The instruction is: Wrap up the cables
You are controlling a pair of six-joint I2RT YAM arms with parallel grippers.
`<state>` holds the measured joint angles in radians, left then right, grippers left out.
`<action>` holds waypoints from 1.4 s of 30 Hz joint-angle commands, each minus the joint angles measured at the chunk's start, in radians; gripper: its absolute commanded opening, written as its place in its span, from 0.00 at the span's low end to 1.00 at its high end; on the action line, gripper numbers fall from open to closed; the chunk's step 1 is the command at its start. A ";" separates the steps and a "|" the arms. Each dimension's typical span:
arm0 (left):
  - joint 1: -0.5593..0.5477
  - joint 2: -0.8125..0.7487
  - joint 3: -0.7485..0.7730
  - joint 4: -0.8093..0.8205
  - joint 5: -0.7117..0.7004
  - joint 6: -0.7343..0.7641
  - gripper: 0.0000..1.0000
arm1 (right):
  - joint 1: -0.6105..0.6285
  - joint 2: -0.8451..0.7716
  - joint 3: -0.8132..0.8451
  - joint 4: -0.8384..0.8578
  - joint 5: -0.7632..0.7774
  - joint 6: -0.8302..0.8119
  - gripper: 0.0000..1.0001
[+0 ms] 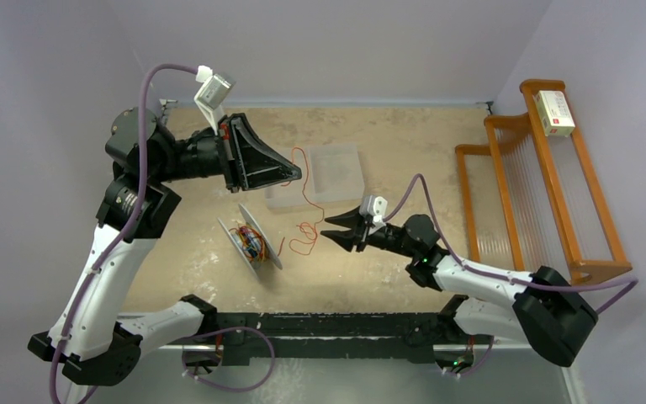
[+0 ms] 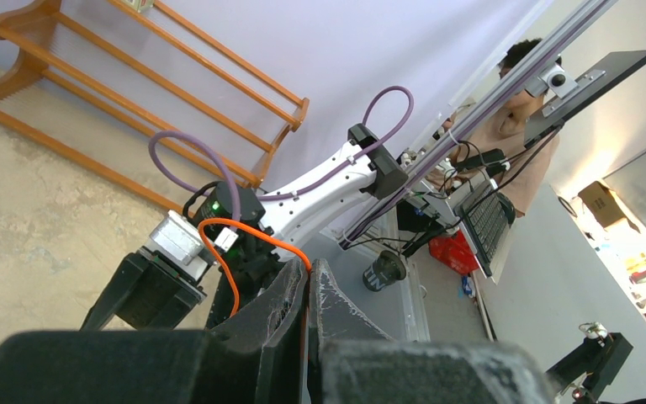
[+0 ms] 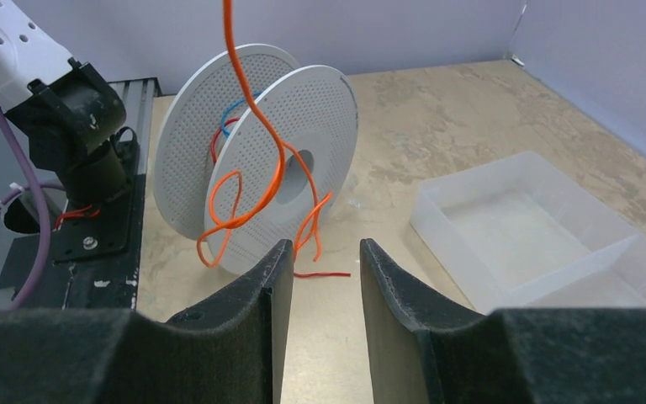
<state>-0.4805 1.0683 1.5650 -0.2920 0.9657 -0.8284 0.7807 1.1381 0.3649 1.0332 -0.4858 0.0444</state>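
A thin orange cable [image 1: 305, 202] hangs from my left gripper [image 1: 296, 175] down to loops in the air above the table beside the grey double-disc spool [image 1: 251, 241]. My left gripper is shut on the cable's upper end; in the left wrist view the cable [image 2: 229, 252] arcs out from between the closed fingertips [image 2: 311, 268]. My right gripper [image 1: 328, 230] is open and empty, well above the table just right of the loops. In the right wrist view the cable [image 3: 252, 160] dangles in front of the spool [image 3: 269, 151], ahead of the open gripper [image 3: 323, 251]. A short red wire [image 3: 324, 274] lies on the table.
A clear plastic divided tray [image 1: 320, 172] sits to the right of the cable in the right wrist view [image 3: 521, 227]. An orange wooden rack [image 1: 538, 185] holding a small box [image 1: 554, 113] stands at the right. More wires are wound on the spool's core.
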 commanded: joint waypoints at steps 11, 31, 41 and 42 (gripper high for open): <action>-0.006 -0.023 0.009 0.059 0.014 -0.015 0.00 | 0.041 0.066 0.071 0.045 0.015 -0.020 0.37; -0.006 -0.045 0.006 0.056 0.019 0.003 0.00 | 0.044 0.037 0.018 0.044 0.186 0.002 0.00; -0.005 -0.126 0.020 0.063 0.024 0.075 0.00 | 0.018 -0.184 0.006 -0.160 0.599 -0.093 0.00; -0.006 -0.129 0.032 0.021 0.008 0.107 0.00 | 0.002 -0.198 0.010 -0.182 0.618 -0.101 0.00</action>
<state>-0.4805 0.9627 1.5616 -0.2653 0.9810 -0.7944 0.8146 0.9997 0.3729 0.9104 -0.0586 0.0048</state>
